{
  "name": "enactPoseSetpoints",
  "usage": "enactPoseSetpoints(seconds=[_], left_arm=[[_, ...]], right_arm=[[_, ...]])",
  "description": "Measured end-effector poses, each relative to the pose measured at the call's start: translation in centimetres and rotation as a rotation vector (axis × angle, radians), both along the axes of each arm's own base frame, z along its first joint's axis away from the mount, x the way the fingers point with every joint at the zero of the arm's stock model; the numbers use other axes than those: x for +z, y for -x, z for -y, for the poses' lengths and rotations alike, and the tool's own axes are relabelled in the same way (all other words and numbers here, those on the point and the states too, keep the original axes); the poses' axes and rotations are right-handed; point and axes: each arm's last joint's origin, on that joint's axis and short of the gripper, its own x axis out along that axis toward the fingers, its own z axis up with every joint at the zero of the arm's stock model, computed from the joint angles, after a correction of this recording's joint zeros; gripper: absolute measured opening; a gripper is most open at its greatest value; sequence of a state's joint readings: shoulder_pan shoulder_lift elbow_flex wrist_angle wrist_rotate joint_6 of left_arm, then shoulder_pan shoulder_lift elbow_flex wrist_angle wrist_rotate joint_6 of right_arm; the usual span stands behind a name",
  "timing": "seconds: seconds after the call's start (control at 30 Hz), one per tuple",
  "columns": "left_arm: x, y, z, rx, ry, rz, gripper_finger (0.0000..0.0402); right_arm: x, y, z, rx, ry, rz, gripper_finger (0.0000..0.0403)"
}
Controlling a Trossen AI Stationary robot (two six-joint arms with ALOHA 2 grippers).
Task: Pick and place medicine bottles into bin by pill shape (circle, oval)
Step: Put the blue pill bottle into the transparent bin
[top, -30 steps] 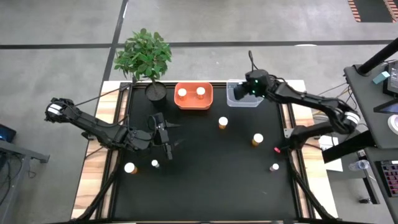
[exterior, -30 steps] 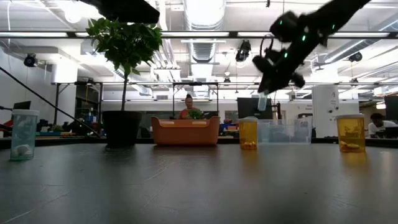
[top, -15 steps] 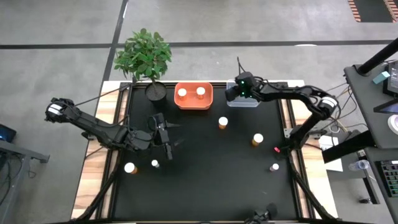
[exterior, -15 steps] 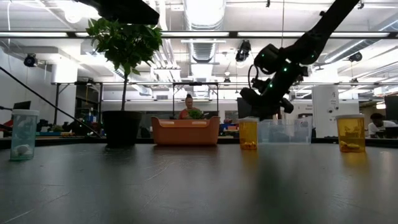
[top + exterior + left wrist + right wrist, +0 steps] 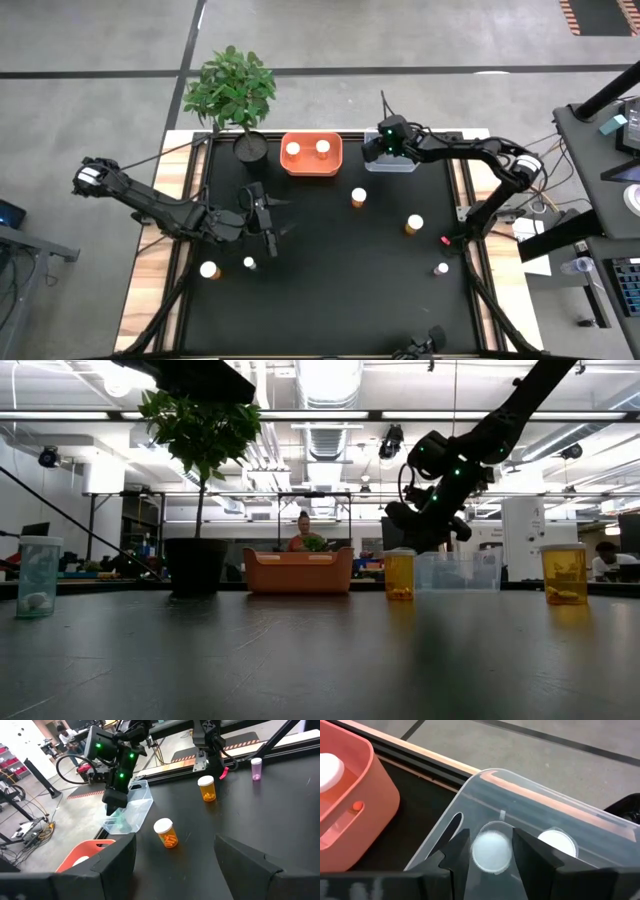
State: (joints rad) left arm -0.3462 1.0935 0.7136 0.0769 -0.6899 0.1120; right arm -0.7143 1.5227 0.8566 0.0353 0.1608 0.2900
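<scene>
My right gripper (image 5: 385,148) reaches down into the clear bin (image 5: 402,163) at the table's far edge. It is shut on a small white-capped bottle (image 5: 491,851). A second white cap (image 5: 558,842) lies in that bin. My left gripper (image 5: 263,216) is open and empty above the table's left half. Amber bottles (image 5: 358,197) (image 5: 414,224) and a tiny white-capped pink bottle (image 5: 441,268) stand on the mat at right. Two more bottles (image 5: 209,270) (image 5: 249,263) stand near the left gripper. The orange bin (image 5: 311,166) holds two white-capped bottles. My right gripper pinches the small bottle between its two fingers, at the sides right by the white cap (image 5: 476,854). The fingers (image 5: 455,851) come from above, pointing down. The bottle stands upright inside the clear bin; whether its bottom rests on the bin floor I cannot tell.
A potted green plant (image 5: 233,92) stands at the far left corner beside the orange bin. The black mat (image 5: 330,300) has open room in its near half. People show in the room behind the table in the low view.
My right gripper has moved toward the table's left edge and down into the clear bin with the small bottle still between its fingers. It has kept still for the last half second.
</scene>
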Motion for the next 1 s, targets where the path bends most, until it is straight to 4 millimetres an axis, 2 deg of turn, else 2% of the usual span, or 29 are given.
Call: enactPoseSetpoints(seconds=[0.33,0.63,0.83,1.0], left_arm=[[0.0,0.0,0.0,0.000,0.000,0.002,0.0250],[0.0,0.0,0.0,0.000,0.001,0.003,0.0250],[0.3,-0.1,0.0,0.000,0.010,0.027,0.0250],[0.8,-0.2,0.2,-0.022,0.082,0.091,0.0250]], right_arm=[[0.3,0.0,0.0,-0.014,-0.004,0.021,0.0173],[3.2,0.8,-0.9,-0.026,0.018,0.086,0.0176],[6.8,1.3,-3.8,0.045,0.058,0.145,0.0170],[9.6,1.4,-7.9,0.175,0.118,0.209,0.0161]])
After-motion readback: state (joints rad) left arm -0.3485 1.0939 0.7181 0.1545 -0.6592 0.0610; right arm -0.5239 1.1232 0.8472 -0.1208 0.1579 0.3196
